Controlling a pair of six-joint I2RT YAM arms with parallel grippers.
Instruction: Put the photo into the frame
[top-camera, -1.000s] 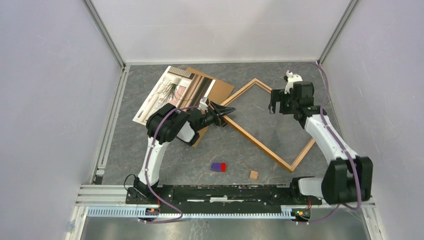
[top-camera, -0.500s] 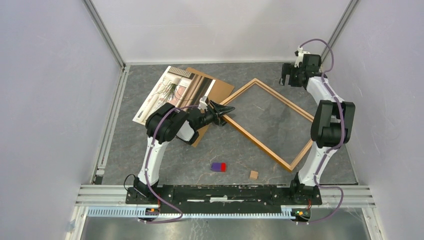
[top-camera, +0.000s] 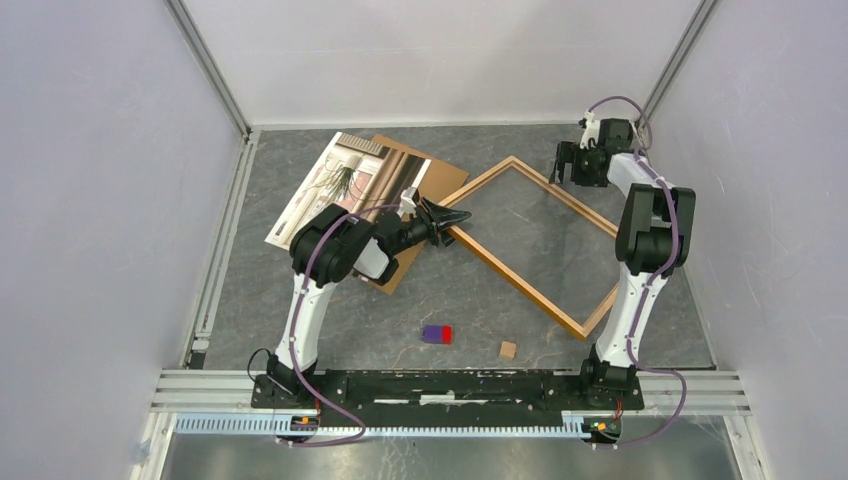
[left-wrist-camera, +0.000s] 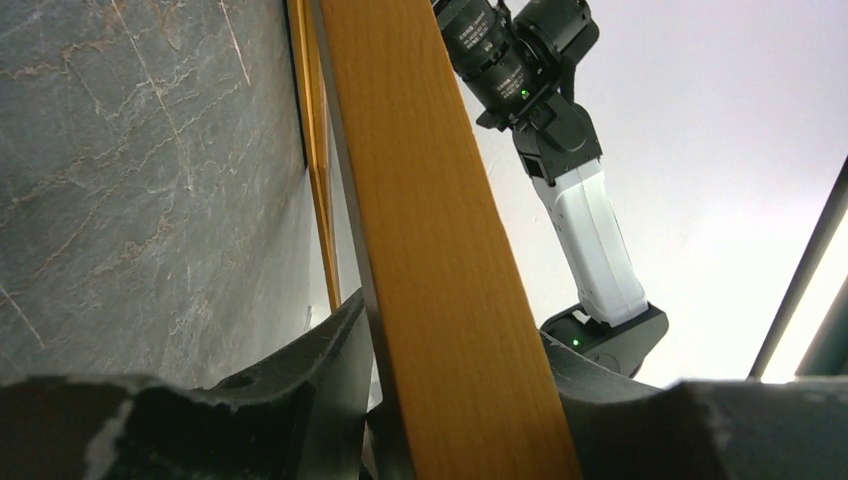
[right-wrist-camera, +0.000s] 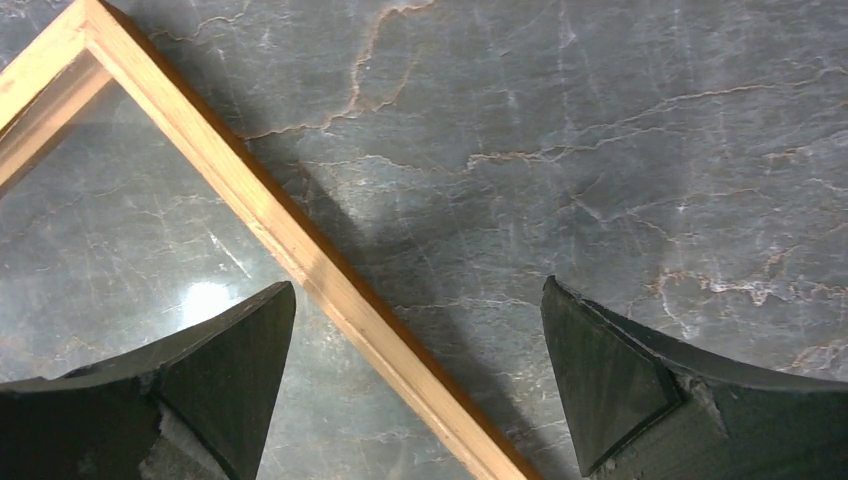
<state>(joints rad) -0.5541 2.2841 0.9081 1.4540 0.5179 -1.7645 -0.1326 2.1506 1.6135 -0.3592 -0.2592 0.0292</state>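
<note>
The frame (top-camera: 520, 287) of light orange-brown wood lies as a diamond on the grey table. My left gripper (top-camera: 455, 218) is at its left corner. In the left wrist view the moulding (left-wrist-camera: 440, 250) fills the space between both fingers, and my left gripper (left-wrist-camera: 450, 330) is still closing on it. My right gripper (top-camera: 577, 163) hovers open over the frame's far right side. That bar (right-wrist-camera: 260, 210) runs diagonally below its spread fingers (right-wrist-camera: 240, 340), and nothing touches it there. The photo (top-camera: 345, 185), a print of a window and a plant, lies at the back left.
A brown backing board (top-camera: 445, 175) lies under the photo's right edge. A small purple and red object (top-camera: 437, 333) and a small wooden block (top-camera: 508, 349) sit near the front. Grey walls and metal rails enclose the table.
My right arm has swung from over the frame's middle to its far right side, with the jaws still wide. My left jaws have narrowed on the frame's corner.
</note>
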